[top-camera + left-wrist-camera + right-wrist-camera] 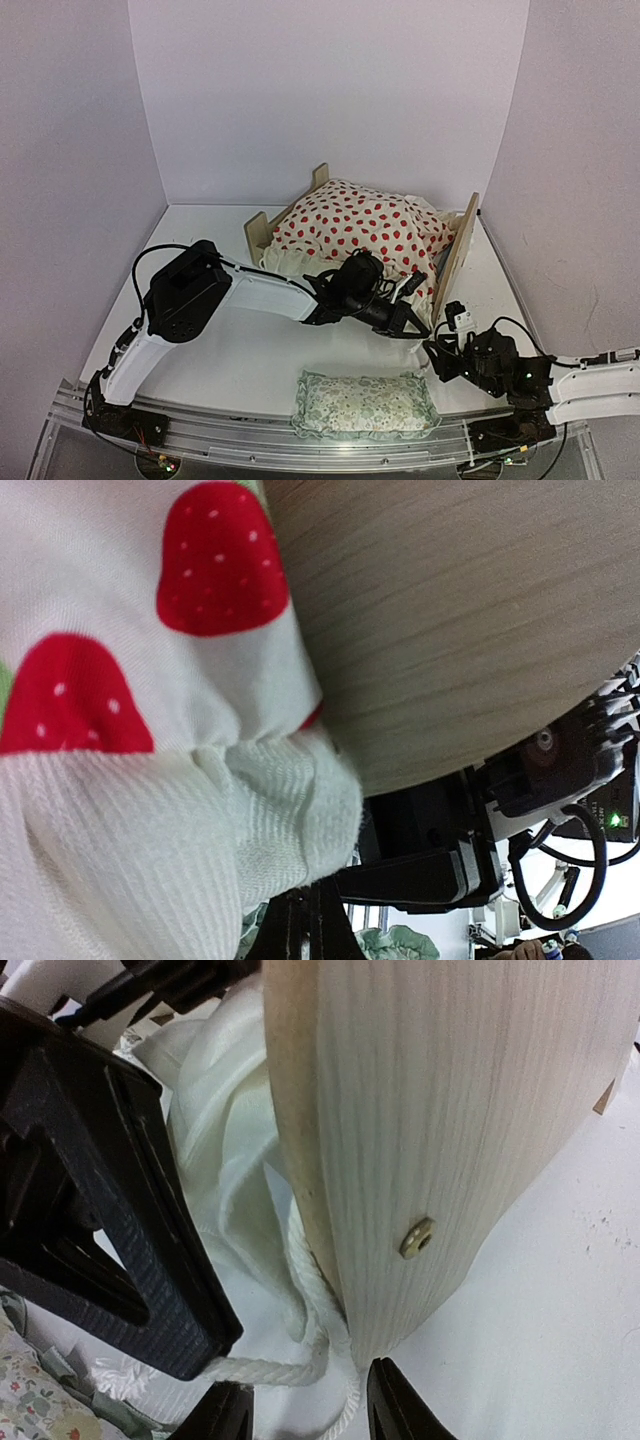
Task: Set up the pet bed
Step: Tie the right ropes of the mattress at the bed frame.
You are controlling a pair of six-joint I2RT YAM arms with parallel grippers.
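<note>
Looking down, found the pet bed (458, 250) at the table's (250, 370) far right, strawberry cushion (360, 225) heaped on it. Saw left gripper (308, 920) pinched shut by the cushion's cream frill (280, 820); right gripper (310, 1410) parted below the headboard's (430, 1110) near corner, white cord (290, 1370) between.

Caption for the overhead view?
Left claw and right claw at the pet bed, strawberry cushion heaped on it, floral pillow nearby.

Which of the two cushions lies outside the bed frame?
The green floral pillow, flat on the table at its near edge. The strawberry-print cushion is heaped on the pet bed.
</note>
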